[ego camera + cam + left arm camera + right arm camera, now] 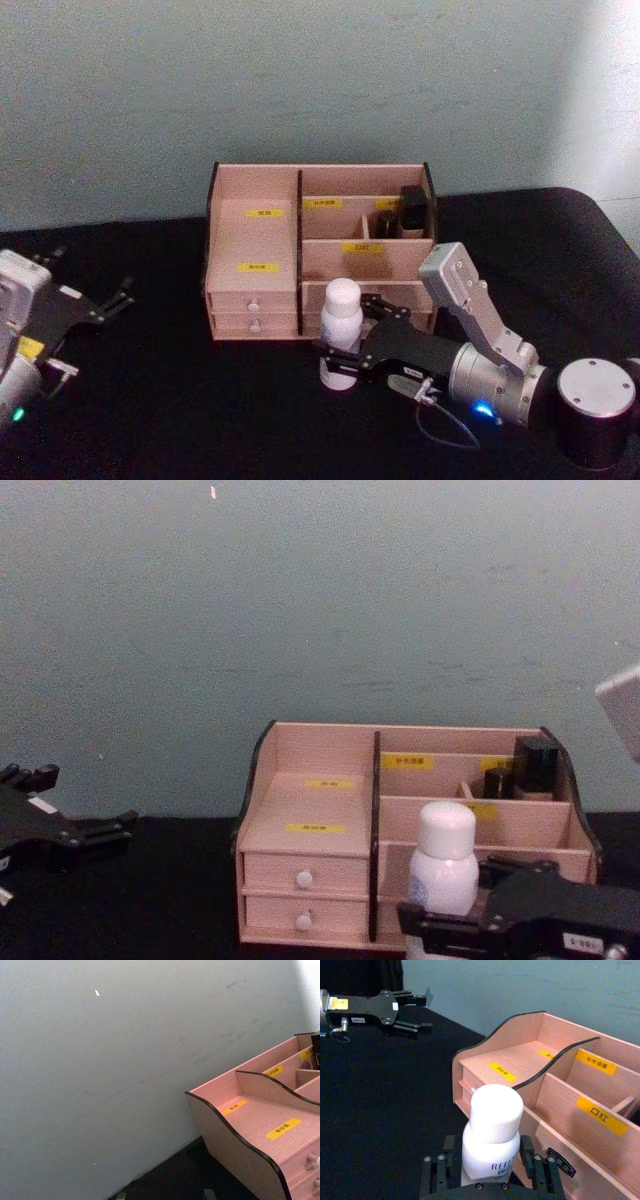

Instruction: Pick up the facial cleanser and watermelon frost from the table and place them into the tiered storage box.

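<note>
right pincer (341,360) round cleanser (341,308), box (250,235) behind

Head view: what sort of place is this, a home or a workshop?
Probably a robot test bench, not a home: a black-covered table against a bare wall, with a labelled tiered storage box on it, the right claw closing on the facial cleanser and the left claw open at the table's left.

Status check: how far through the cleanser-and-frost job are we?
Done: nothing placed yet; the tiered storage box seems to hold just small dark bottles at its back right. In hand: the right gripper is closing on the facial cleanser, upright in front of the box. Left: lift it into a compartment, then fetch the watermelon frost. The left gripper sits open, off to the left.
</note>
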Tool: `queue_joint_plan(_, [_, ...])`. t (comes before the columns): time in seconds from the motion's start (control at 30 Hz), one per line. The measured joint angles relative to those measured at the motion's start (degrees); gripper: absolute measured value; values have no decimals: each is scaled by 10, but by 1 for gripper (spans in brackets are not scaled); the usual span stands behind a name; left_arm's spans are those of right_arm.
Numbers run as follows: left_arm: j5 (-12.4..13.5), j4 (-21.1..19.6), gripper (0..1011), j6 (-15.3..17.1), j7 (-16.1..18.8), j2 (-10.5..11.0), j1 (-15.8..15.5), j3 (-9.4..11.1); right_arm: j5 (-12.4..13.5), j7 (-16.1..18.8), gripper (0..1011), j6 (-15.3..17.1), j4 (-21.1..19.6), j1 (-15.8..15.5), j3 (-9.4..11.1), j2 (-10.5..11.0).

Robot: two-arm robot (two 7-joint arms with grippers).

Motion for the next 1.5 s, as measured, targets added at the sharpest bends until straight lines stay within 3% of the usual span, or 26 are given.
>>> queue_joint_plan(0.13, [0, 0, 1001, 0, 0, 0, 0, 0, 0, 0, 707, 0, 0, 0, 0, 0])
queue_joint_plan(0.3, [0, 0, 1001, 0, 0, 0, 0, 0, 0, 0, 596, -1, -1, 0, 0, 0])
queue_joint_plan(0.77, [0, 0, 1001, 0, 0, 0, 0, 0, 0, 0, 594, -2, -1, 0, 0, 1])
queue_joint_plan(0.97, [0, 0, 1001, 0, 0, 0, 0, 0, 3, 16, 594, -9, -14, -3, 0, 9])
queue_joint_plan(1.27, [0, 0, 1001, 0, 0, 0, 0, 0, 37, 28, 595, -7, -53, -6, 15, 18])
queue_joint_plan(1.5, [0, 0, 1001, 0, 0, 0, 0, 0, 57, 19, 594, -9, -66, 9, 28, 12])
